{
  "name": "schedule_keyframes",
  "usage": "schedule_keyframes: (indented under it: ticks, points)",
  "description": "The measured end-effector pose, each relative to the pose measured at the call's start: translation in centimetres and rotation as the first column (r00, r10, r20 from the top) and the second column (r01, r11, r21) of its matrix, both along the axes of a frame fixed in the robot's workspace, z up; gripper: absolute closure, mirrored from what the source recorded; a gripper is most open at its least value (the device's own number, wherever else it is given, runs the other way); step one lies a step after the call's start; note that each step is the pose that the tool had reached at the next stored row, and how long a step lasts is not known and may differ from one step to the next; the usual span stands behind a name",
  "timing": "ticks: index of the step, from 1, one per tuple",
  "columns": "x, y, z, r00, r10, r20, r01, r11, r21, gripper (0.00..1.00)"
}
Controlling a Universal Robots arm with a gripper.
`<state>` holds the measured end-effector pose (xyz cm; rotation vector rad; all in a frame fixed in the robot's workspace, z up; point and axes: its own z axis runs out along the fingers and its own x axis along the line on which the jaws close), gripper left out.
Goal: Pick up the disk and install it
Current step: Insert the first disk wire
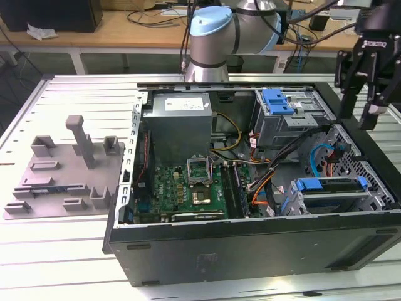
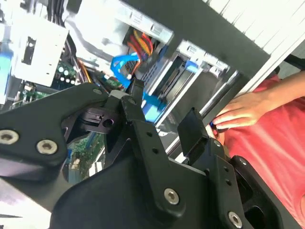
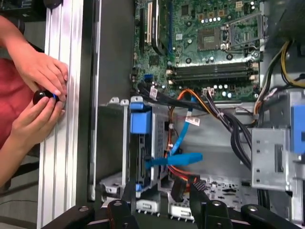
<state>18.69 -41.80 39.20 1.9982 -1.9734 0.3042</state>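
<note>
Spread and empty, the claw [image 3: 162, 185] hovers above the case's rim, near the blue-framed disk [image 3: 139, 123] seated in the drive cage [image 3: 111, 143].

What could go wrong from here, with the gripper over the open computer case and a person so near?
1. A person's hands rest on the table rail beside the case; a sideways arm move could strike them.
2. The open gripper hangs near a loose blue cable by the drive bay; descending, it might snag it.
</note>
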Motion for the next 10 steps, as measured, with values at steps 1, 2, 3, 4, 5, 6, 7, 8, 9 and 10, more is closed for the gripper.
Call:
schedule_keyframes:
  ticks: [1,2,3,4,5,6,7,8,9,10]
  points:
    - [0.7,0.03,-0.09,1.0,0.0,-0.0086,0.0,1.0,-0.0001,0.44]
    - [1.5,0.04,-0.16,0.9998,0.0,-0.0191,0.0,1.0,0.0003,0.44]
    - [2.3,0.04,-0.2,0.9996,0.0,-0.0272,0.0,1.0,0.0006,0.44]
    - [2.9,0.04,-0.22,0.9993,0.0,-0.0387,0.0,1.0,-0.0016,0.44]
    - [3.3,0.04,-0.22,0.9989,0.0,-0.0468,0.0,1.0,-0.0063,0.44]
    - [3.6,0.04,-0.22,0.9985,-0.001,-0.0555,0.0,0.9999,-0.0144,0.44]
    - [3.9,0.03,-0.24,0.9982,-0.001,-0.0592,0.0,0.9998,-0.0215,0.44]
    - [4.2,0.04,-0.29,0.9982,-0.003,-0.0597,0.001,0.9996,-0.028,0.44]
    - [4.5,0.05,-0.5,0.9981,-0.014,-0.0597,0.012,0.9995,-0.0309,0.44]
    - [4.5,0.04,-0.71,0.9977,-0.032,-0.0596,0.03,0.9991,-0.0311,0.44]
